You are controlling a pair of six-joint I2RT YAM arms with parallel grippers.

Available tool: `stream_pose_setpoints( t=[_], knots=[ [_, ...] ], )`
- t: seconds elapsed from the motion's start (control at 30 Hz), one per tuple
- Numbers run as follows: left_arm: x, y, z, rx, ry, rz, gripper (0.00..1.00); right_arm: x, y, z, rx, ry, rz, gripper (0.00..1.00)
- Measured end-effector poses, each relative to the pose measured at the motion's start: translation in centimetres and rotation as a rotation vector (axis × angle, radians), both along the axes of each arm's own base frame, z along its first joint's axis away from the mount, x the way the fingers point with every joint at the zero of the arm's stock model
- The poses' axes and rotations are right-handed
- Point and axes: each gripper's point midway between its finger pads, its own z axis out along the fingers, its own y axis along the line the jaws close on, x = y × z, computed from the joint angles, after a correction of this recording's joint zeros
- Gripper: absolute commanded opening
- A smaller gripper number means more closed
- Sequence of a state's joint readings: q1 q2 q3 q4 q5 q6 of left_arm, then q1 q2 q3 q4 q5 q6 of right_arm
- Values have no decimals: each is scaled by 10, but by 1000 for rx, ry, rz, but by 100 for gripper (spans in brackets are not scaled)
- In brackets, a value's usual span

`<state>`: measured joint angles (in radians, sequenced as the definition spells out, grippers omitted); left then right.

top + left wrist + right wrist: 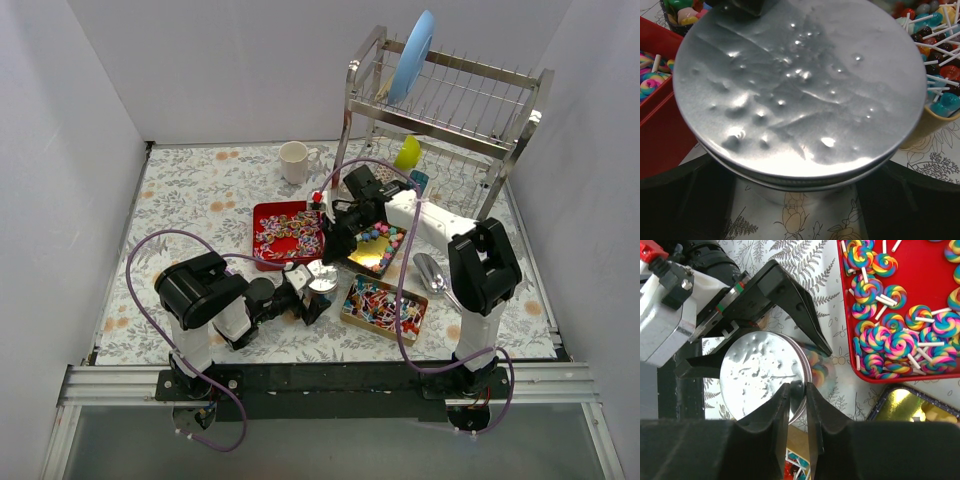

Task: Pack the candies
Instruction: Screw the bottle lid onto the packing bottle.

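Red is showing furthest left: the red rectangular tray (268, 213) is sitting on the floral-covered table (200, 190) and holding a heap of the candies (900, 342), here rainbow-swirl lollipops on white sticks. Just off its near right corner my left claw (795, 192) is clamping the round clear jar, one black finger on each side of the wall below the dented lid (800, 85). My right claw (797, 390) is reaching across from the right, its two fingers standing close together and pinching the lid's rim at a single spot.

That thin bite is what is worrying me. The rim is smooth and shallow, so I am expecting the fingers to skid off if I pull at an angle. If the lid is sitting tight and then lets go at once, the freed arm may be swinging straight into the red tray and scattering lollipops. The left grip is on slick clear wall too, so a twist could be turning the jar in its fingers or tipping it.

Further right, more candies are lying in the dark tray with a gold floor (900, 399) and the gold tray of ball lollipops (347, 300), both near enough to be knocked.
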<state>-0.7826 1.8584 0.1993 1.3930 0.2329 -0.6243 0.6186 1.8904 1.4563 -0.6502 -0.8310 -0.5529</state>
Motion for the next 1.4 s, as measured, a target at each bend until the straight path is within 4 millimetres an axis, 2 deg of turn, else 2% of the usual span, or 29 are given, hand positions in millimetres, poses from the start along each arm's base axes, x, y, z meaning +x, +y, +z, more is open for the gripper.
stream_pose_setpoints(
  t=[0.17, 0.4, 0.53, 0.67, 0.73, 0.83, 0.97, 1.07, 1.2, 1.27, 1.4],
  knots=[
    [0, -1, 0, -1, -1, -1, 0, -5, -8, 1, -4, -18, -5, 25],
    [-2, -3, 0, -1, 0, -11, 0, -17, -28, 2, -37, -71, -21, 26],
    [-2, -3, 0, -2, -1, -11, 0, -31, -40, 2, -49, -68, -23, 26],
    [0, -4, 0, -4, -1, -9, 0, -55, -54, -3, -93, -9, -8, 26],
    [1, -5, 0, -6, 0, -9, 0, -59, -57, -2, -104, 3, -10, 29],
    [0, -6, 1, -8, 1, -18, 0, -49, -56, 9, -95, -6, -35, 33],
    [-1, -7, 0, -9, 4, -25, 0, -15, -41, 37, -43, -79, -73, 37],
    [0, -8, 1, -11, 3, -25, 0, 10, -26, 48, -9, -122, -83, 37],
    [0, -8, 1, -11, 2, -25, 0, 28, -12, 35, -13, -109, -84, 44],
    [0, -8, 1, -10, 2, -25, 0, 29, -9, 23, -30, -82, -78, 48],
    [0, -8, 1, -10, 2, -24, 0, 22, -3, 3, -55, -34, -49, 47]
  ],
)
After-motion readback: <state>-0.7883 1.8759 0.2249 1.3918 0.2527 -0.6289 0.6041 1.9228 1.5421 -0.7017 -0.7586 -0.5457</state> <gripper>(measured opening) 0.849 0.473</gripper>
